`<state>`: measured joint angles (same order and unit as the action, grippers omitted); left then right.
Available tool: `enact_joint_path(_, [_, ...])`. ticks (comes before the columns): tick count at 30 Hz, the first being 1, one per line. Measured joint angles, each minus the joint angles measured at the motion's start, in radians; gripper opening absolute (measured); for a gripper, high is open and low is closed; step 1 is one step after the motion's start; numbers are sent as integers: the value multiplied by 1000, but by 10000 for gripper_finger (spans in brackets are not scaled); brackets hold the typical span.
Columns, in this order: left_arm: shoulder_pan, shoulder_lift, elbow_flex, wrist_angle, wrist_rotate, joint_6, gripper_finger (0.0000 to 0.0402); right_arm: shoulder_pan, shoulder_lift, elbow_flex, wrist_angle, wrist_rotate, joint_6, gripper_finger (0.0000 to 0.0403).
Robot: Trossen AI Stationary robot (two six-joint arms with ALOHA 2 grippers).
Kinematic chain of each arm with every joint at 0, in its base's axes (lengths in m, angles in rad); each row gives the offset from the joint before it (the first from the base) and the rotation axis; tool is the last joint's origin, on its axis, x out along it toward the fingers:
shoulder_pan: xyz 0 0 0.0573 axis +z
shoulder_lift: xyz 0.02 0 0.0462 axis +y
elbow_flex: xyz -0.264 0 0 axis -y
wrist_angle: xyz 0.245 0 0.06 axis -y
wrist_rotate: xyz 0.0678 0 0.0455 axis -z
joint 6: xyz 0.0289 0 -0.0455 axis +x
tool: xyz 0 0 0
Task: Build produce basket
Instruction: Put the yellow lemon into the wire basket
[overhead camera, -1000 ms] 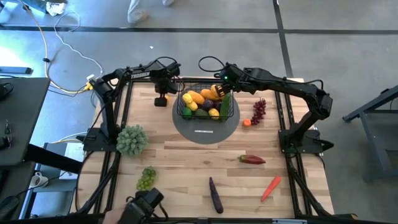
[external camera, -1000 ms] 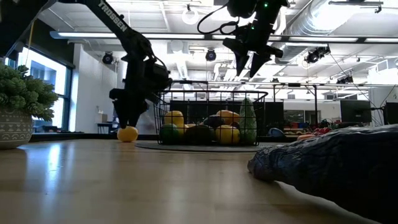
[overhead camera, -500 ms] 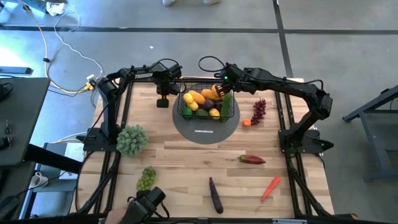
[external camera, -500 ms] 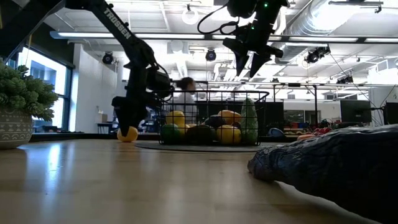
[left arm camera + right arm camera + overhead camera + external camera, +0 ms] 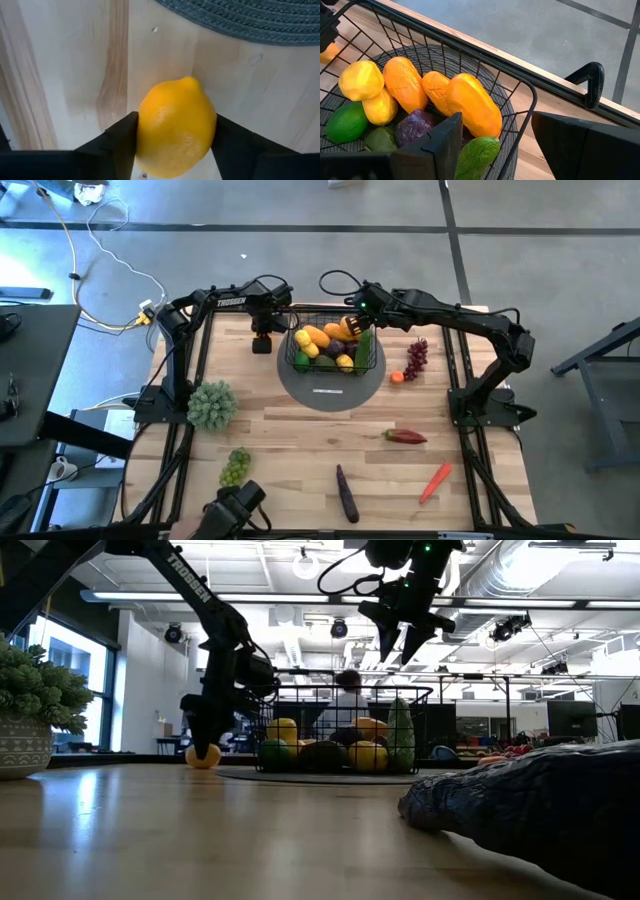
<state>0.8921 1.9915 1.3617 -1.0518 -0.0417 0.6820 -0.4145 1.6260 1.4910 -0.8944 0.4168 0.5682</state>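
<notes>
A yellow-orange lemon lies on the wooden table just left of the basket, also showing in the low view as a lemon. My left gripper stands over it, shut on it. The black wire basket stands on a round grey mat and holds yellow, orange, green and purple produce. My right gripper hangs open above the basket's right part, with nothing between its fingers. My left gripper pinches the lemon between its two fingers, one on each side of the fruit's belly. The fingers come from above, pointing down. The lemon's pointed end sticks out clear of them. The lemon rests on the table.
Red grapes and a small orange piece lie right of the mat. A potted plant stands at the left. Green grapes, an aubergine, a red pepper and a carrot lie nearer.
My left gripper has sunk a little over the lemon and shut on it. The lemon stays on the table.
</notes>
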Motion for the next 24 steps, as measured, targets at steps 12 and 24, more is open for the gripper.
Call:
enact_joint_path(12, [4,-70,0,-6,-4,-92,191,0,0,0,0,-16,10,220])
enact_joint_path(24, [2,-285,1,7,-27,-116,191,0,-24,0,0,-17,42,220])
